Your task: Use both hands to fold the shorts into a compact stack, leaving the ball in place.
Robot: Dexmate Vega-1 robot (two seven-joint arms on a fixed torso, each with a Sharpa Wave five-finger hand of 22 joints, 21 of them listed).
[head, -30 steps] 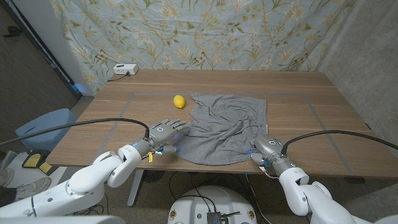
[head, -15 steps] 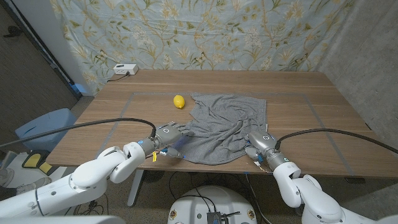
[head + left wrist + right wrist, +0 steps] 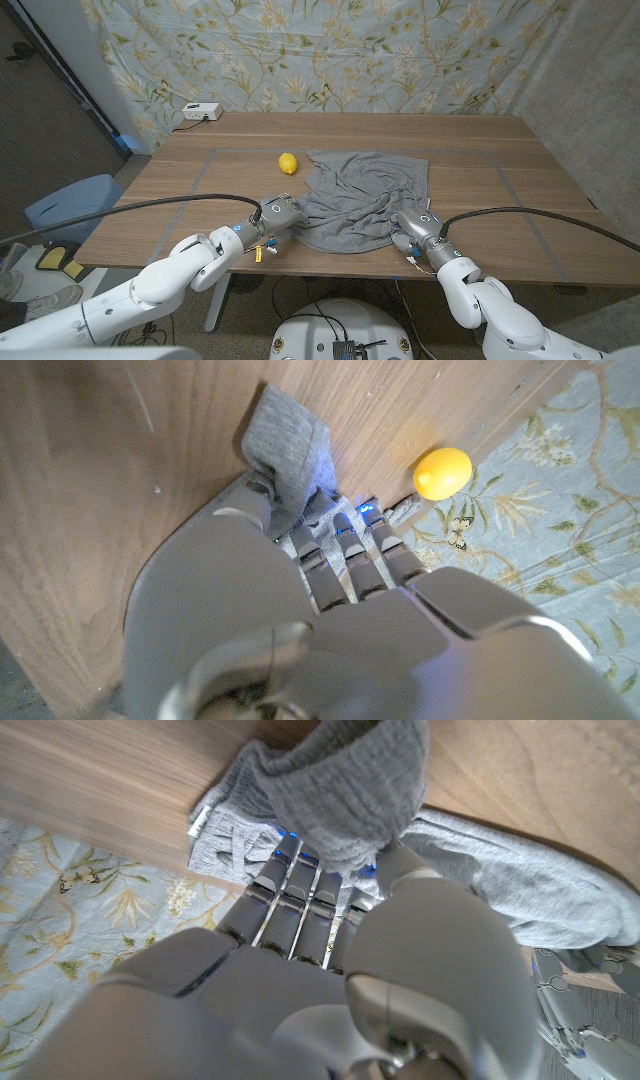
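Gripping near hem: right hand (left hand point(image 3: 277, 216) still closing) | shorts point(image 3: 362, 195) grey, rumpled | ball point(image 3: 288, 162) yellow

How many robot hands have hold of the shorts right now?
1. The left hand is still closing on the grey shorts at their near left corner; the right hand grips the near right corner.

A makeshift lab or test room is suggested. A flowered sheet point(image 3: 330, 50) is hung as a backdrop behind the wooden counter point(image 3: 520, 150); tape lines point(image 3: 205, 165) are marked on the counter, and a white power strip point(image 3: 201, 111) is set at its far left corner.
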